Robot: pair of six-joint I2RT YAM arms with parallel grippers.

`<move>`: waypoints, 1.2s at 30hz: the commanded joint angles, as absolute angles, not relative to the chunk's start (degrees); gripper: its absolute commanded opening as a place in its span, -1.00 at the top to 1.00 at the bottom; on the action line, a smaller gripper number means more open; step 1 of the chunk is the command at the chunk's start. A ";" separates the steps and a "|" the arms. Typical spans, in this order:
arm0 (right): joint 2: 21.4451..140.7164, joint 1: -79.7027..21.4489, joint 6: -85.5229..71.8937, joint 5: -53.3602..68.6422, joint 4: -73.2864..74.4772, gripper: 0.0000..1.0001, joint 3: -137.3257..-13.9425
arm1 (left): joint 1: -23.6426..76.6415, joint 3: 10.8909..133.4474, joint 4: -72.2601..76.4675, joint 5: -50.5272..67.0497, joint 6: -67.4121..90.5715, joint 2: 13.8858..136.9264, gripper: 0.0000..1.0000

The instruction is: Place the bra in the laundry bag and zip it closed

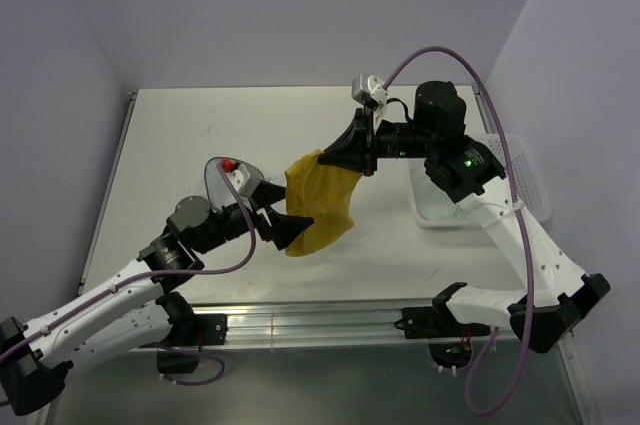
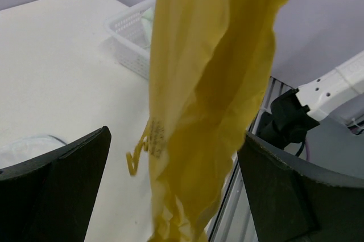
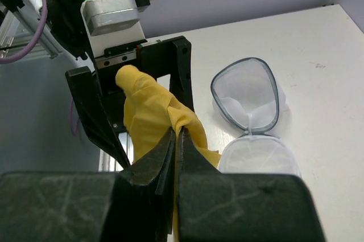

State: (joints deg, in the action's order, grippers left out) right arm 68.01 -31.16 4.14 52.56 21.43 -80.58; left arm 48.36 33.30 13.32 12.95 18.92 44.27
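The yellow bra hangs in the air over the middle of the table. My right gripper is shut on its top edge, and the right wrist view shows the jaws pinched on the fabric. My left gripper is open, with the bra's lower part hanging between its wide jaws without touching them. The laundry bag lies open on the table just left of the bra, partly behind my left wrist. The right wrist view shows its two mesh halves spread apart.
A white perforated basket stands at the table's right side, also seen in the left wrist view. The table's front metal rail runs below the grippers. My right arm crosses on the right.
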 commanded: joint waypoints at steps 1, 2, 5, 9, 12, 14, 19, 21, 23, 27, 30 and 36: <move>68.20 -30.76 2.38 52.21 18.90 1.00 -82.88 | 48.52 33.66 17.31 17.13 20.04 44.46 -0.99; 67.94 -30.76 1.94 52.12 17.77 1.00 -82.62 | 48.52 34.01 17.31 17.66 20.21 45.17 -0.98; 67.85 -30.76 1.93 50.19 18.10 1.00 -82.79 | 48.52 35.15 16.79 19.86 20.48 47.37 -0.98; 68.29 -30.67 0.98 49.48 18.11 1.00 -83.15 | 48.52 35.07 18.45 19.43 21.01 48.16 -0.98; 66.98 -30.67 -1.39 50.27 14.16 1.00 -81.13 | 48.52 36.99 17.49 17.76 20.31 50.97 -0.90; 65.83 -30.59 -0.97 49.05 13.89 1.00 -80.95 | 48.52 37.70 17.14 17.06 19.95 52.55 -0.56; 60.92 -30.59 1.39 45.97 10.73 1.00 -77.35 | 48.52 37.96 19.43 13.64 21.71 53.00 0.28; 60.21 -30.59 2.19 45.79 10.90 1.00 -76.38 | 48.52 38.23 20.12 12.92 22.32 52.91 0.39; 59.50 -30.59 3.42 44.83 11.86 1.00 -75.68 | 48.52 38.23 21.00 12.83 22.94 52.74 0.51; 57.05 -30.67 3.17 44.82 10.55 1.00 -71.47 | 48.43 39.37 19.27 7.67 26.09 52.64 0.74; 54.33 -31.55 2.72 45.52 8.18 0.99 -67.26 | 48.08 44.18 12.94 3.26 28.73 54.57 0.86; 48.96 -35.06 -4.12 47.64 0.80 0.66 -56.02 | 45.09 50.01 6.77 1.85 31.29 58.44 1.00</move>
State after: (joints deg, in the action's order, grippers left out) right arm 50.81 -33.58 0.43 46.61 7.09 -59.99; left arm 46.63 46.00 9.08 4.47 28.56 57.34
